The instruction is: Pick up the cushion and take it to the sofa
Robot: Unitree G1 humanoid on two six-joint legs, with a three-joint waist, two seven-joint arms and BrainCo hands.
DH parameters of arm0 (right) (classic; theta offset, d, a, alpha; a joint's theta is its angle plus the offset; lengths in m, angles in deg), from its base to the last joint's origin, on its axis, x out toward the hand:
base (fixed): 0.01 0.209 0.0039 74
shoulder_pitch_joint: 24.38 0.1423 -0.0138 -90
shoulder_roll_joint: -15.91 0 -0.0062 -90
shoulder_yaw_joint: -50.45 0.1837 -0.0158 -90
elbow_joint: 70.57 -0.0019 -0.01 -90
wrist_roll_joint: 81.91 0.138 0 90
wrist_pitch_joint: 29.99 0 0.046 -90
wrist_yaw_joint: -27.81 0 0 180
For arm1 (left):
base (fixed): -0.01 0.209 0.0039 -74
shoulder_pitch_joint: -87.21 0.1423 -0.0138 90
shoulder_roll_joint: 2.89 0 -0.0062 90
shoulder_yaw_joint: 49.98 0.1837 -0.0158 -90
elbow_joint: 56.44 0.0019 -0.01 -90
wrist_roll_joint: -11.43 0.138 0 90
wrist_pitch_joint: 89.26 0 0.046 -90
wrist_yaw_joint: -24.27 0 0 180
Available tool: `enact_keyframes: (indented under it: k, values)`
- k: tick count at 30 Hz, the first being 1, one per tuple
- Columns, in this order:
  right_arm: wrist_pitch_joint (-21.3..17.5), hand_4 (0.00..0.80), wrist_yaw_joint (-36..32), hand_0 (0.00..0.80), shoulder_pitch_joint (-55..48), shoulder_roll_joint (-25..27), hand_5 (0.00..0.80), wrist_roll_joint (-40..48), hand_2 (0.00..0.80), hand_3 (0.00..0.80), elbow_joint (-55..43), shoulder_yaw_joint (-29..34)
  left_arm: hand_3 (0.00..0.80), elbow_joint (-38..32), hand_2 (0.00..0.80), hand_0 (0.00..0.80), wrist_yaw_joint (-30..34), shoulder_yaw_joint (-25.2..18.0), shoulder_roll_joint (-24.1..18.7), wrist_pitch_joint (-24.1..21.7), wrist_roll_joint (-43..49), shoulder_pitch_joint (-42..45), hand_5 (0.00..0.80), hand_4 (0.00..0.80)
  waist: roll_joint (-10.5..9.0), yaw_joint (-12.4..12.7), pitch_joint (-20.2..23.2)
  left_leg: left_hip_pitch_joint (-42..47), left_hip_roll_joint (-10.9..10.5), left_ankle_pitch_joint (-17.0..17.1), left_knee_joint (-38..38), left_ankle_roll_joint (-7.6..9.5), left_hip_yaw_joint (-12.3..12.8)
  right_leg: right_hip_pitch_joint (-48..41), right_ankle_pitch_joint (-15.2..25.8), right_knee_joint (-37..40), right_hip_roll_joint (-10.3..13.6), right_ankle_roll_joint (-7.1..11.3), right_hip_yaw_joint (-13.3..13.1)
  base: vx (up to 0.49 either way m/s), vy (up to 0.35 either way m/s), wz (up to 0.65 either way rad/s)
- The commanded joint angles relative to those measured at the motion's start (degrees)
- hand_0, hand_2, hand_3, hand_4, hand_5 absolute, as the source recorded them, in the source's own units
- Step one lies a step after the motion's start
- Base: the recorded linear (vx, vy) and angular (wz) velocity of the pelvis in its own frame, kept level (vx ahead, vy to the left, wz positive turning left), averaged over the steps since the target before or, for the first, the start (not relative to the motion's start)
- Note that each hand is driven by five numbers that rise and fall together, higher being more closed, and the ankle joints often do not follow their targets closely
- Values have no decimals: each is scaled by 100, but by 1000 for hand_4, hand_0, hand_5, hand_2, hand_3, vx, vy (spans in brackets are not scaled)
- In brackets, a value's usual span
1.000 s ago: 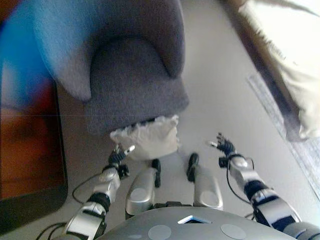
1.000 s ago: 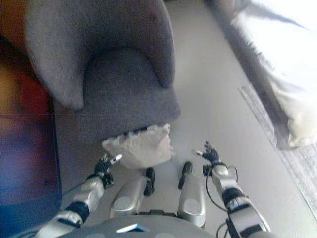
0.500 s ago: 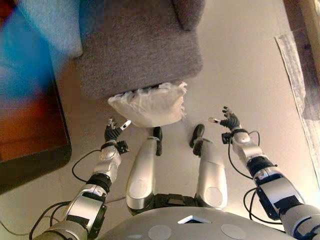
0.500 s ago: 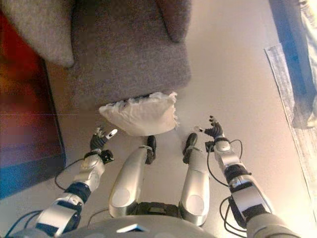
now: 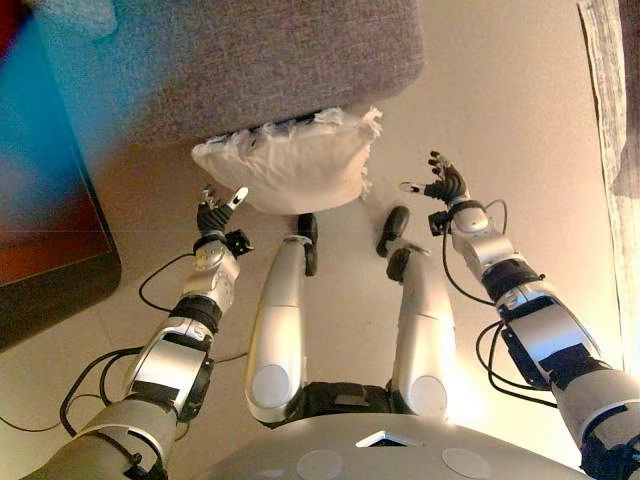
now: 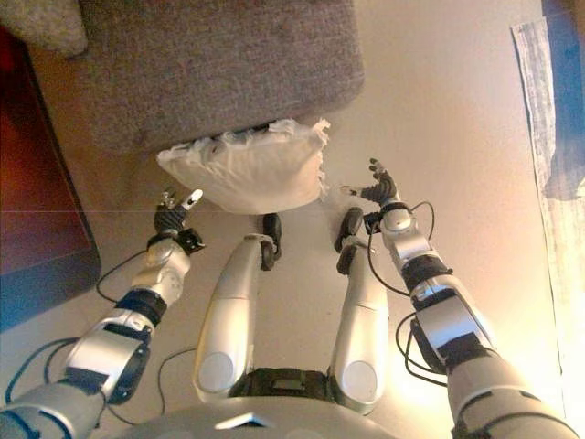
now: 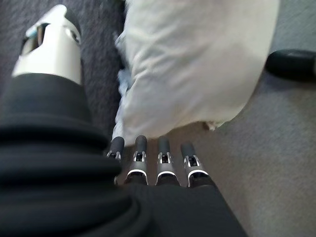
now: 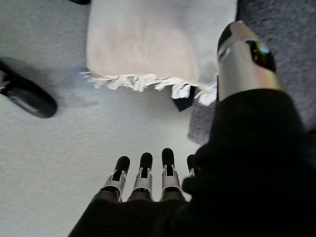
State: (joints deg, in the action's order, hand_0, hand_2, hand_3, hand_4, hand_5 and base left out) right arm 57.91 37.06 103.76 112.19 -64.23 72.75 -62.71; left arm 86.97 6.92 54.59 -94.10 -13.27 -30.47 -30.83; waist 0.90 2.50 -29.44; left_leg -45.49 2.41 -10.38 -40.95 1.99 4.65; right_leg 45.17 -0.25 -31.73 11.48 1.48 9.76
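A white fringed cushion (image 5: 290, 170) lies on the floor against the front of a grey armchair (image 5: 260, 60). My left hand (image 5: 215, 215) hovers just off the cushion's left corner, fingers relaxed and holding nothing; in its wrist view the cushion (image 7: 197, 64) lies just past the fingertips (image 7: 163, 148). My right hand (image 5: 440, 187) is held open to the right of the cushion, a short gap away. Its wrist view shows the cushion (image 8: 143, 39) and its fringe ahead of the straight fingers (image 8: 143, 165).
A dark low piece of furniture (image 5: 50, 250) stands on the floor at the left. A pale rug's edge (image 5: 610, 90) shows at the far right. Beige floor (image 5: 500, 90) stretches between the armchair and the rug.
The camera has tilted down and moved closer: the armchair and cushion sit higher in the picture. Both hands have come nearer the cushion's sides, still open.
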Motion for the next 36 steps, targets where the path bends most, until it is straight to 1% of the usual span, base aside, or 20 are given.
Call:
enact_keyframes:
  k: [1, 5, 7, 8, 10, 11, 13, 15, 16, 19, 21, 22, 23, 24, 26, 28, 29, 31, 35, 36]
  values:
    - [-195, 0, 70, 0, -288, -49, 0, 180, 0, 0, -369, 17, 0, -218, 0, 0, -44, 20, 27, -268, 73, 176, 0, 0, 55, 60, 178, 438, -63, 801, 1078, -236, -325, -459, 190, 196, 61, 505, -445, 78, -216, 6]
    - [-69, 0, 277, 0, -619, -150, 0, 109, 0, 0, -650, 1, 0, -253, 0, 0, -41, -60, -23, -177, -117, 178, 0, 0, -66, -59, 190, 617, 192, 777, 826, -470, -247, -889, 7, 327, 157, 403, -331, 70, -240, 13]
    - [-37, 0, 389, 0, -711, -139, 0, 64, 0, 0, -610, -47, 0, -276, 0, 0, 30, -83, 109, -211, -224, 277, 0, 0, -95, -78, 156, 585, 204, 787, -118, -565, -467, -1048, -113, 236, 222, 276, -347, 72, -157, 41]
    - [10, 0, 434, 0, -742, -147, 0, 52, 0, 0, -611, -49, 0, -277, 0, 0, 80, -119, 183, -214, -272, 352, 0, 0, -93, -94, 160, 617, 318, 847, -301, -595, -535, -1093, -183, 127, 261, 227, -356, 109, -38, 42]
    - [176, 0, 456, 0, -880, -158, 0, 28, 0, 0, -733, 30, 0, -224, 0, 0, 174, -218, 294, -161, -182, 514, 0, 0, -99, -141, 231, 946, 642, 1061, 130, -663, -649, -1157, -337, -106, 322, 188, -440, 187, 113, 34]
    - [125, 0, 404, 0, -1007, -164, 0, 10, 0, 0, -721, 72, 0, -129, 0, 0, 258, -225, 361, -222, -262, 611, 0, 0, -76, -171, 292, 1308, 931, 1282, 877, -734, -651, -1204, -518, -321, 363, 195, -508, 225, 264, 29]
    - [43, 0, 346, 0, -1089, -159, 0, 20, 0, 0, -658, 134, 0, -40, 0, 0, 335, -221, 462, -325, -348, 648, 0, 0, -36, -181, 343, 1549, 1149, 1717, 1601, -814, -637, -1220, -527, -425, 456, 186, -545, 136, 340, 19]
    - [-23, 0, 281, 0, -1080, -121, 0, 89, 0, 0, -536, 212, 0, 42, 0, 0, 317, -162, 615, -422, -371, 589, 0, 0, 79, -156, 386, 1760, 1381, 2092, 2504, -1013, -614, -1399, -627, -430, 699, 334, -580, 170, 416, 13]
    - [-17, 0, 242, 0, -1043, -102, 0, 162, 0, 0, -510, 255, 0, 43, 0, 0, 302, -140, 648, -435, -357, 540, 0, 0, 113, -151, 400, 1829, 1410, 2119, 2735, -1037, -583, -1471, -613, -379, 840, 422, -580, 166, 420, 11]
    - [125, 0, 186, 0, -942, -55, 0, 422, 0, 0, -619, 293, 0, -24, 0, 0, 191, -82, 585, -377, -201, 406, 0, 0, 151, -114, 422, 1842, 1012, 1777, 2512, -936, -865, -1450, -337, -208, 1073, 622, -757, 123, 421, -11]
    - [185, 0, 133, 0, -903, -56, 0, 515, 0, 0, -584, 313, 0, -154, 0, 0, -55, 20, 445, -252, -46, 302, 0, 0, 105, -54, 300, 1645, 794, 1377, 1743, -880, -767, -1491, -29, -201, 1286, 623, -603, 121, 245, -52]
    - [178, 0, 119, 0, -894, -86, 0, 495, 0, 0, -549, 322, 0, -199, 0, 0, -89, 18, 404, -222, -50, 311, 0, 0, 97, -12, 274, 1613, 783, 1281, 1623, -855, -713, -1453, 96, -244, 1341, 640, -528, 173, 169, -48]
    - [133, 0, 40, 0, -874, -144, 0, 406, 0, 0, -535, 333, 0, -318, 0, 0, -150, -55, 298, -230, -67, 398, 0, 0, 60, 64, 175, 1660, 824, 956, 1380, -868, -538, -1292, 455, -400, 1515, 876, -278, 90, 135, -42]
    - [57, 0, -55, 0, -789, -189, 0, 415, 0, 0, -504, 350, 0, -476, 0, 0, -217, -179, 147, -200, 52, 504, 0, 0, 28, 177, 90, 1636, 977, 837, 1293, -883, -416, -1138, 652, -336, 1660, 1055, -155, 41, 71, -64]
    - [-20, 0, -133, 0, -689, -164, 0, 524, 0, 0, -471, 421, 0, -494, 0, 0, -137, -237, -13, -228, 55, 507, 0, 0, 6, 219, 87, 1476, 1048, 778, 1238, -883, -447, -1231, 571, 179, 1618, 1053, -140, -23, 29, -102]
    - [-100, 0, -114, 0, -538, -92, 0, 641, 0, 0, -356, 475, 0, -405, 0, 0, -77, -195, -103, -225, -5, 314, 0, 0, 43, 202, 45, 1274, 959, 796, 1235, -857, -494, -1217, 581, 390, 1514, 999, -210, -66, 33, -17]
    - [-98, 0, -58, 0, -439, -67, 0, 672, 0, 0, -333, 496, 0, -358, 0, 0, -40, -175, -151, -199, -47, 161, 0, 0, 57, 152, 13, 1074, 872, 971, 1264, -823, -569, -1087, 700, 455, 1443, 918, -336, -116, 8, 32]
    - [-78, 0, 29, 0, -247, 39, 0, 697, 0, 0, -321, 493, 0, -194, 0, 0, 122, -137, -278, -63, -107, -254, 0, 0, 127, 47, -36, 766, 731, 1036, 1227, -784, -741, -854, 571, 339, 1242, 841, -657, -96, -9, 46]
    - [36, 0, 163, 0, 265, 309, 0, 746, 0, 0, -410, 397, 0, -151, 0, 0, 349, 11, -355, 25, -195, -734, 0, 0, 164, -4, -36, 112, 646, 1140, 1044, -759, -711, -183, 448, 46, 1081, 737, -595, -64, 12, 35]
    - [79, 0, 187, 0, 324, 363, 0, 734, 0, 0, -487, 348, 0, -227, 0, 0, 366, 76, -307, -38, -167, -698, 0, 0, 175, 28, -36, 14, 667, 950, 893, -760, -730, -15, 258, -184, 1049, 775, -592, -28, 2, -6]
